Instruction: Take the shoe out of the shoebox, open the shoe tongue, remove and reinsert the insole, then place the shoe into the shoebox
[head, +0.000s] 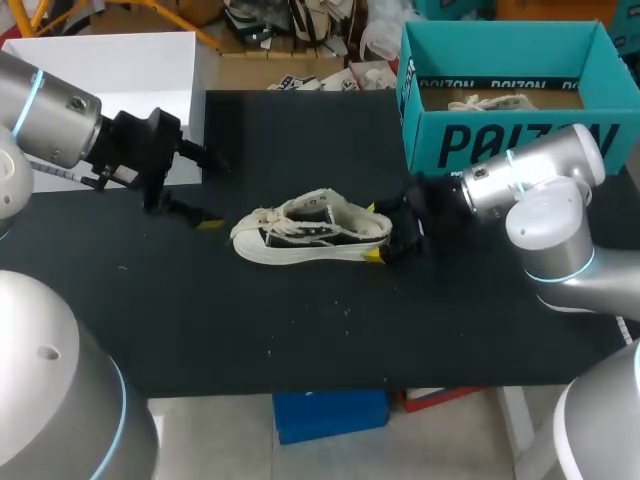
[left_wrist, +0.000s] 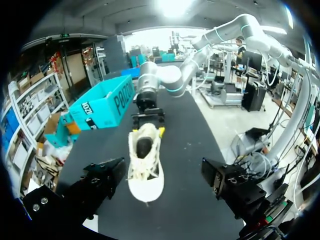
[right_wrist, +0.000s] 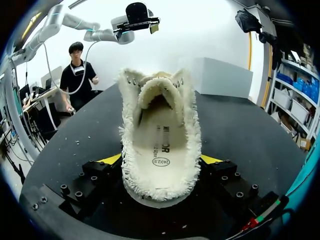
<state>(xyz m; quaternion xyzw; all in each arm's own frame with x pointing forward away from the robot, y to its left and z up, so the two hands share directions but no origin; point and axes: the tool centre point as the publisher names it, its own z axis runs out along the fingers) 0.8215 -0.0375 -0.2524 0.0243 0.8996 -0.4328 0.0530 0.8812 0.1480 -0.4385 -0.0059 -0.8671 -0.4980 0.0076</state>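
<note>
Right gripper (head: 381, 234) is clamping the heel of the shoe (head: 305, 238), which is sitting on the table (head: 300, 330) clear of the shoebox (head: 500, 145), while the left gripper (head: 212, 192) is hovering, jaws apart, beyond the toe; unboxing is judged done, with the insole (right_wrist: 160, 150) awaiting removal, reinsertion and reboxing.

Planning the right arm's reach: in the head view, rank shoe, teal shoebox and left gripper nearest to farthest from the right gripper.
1. shoe, heel between the right gripper fingers.
2. teal shoebox, at back right.
3. left gripper, past the shoe's toe.
</note>
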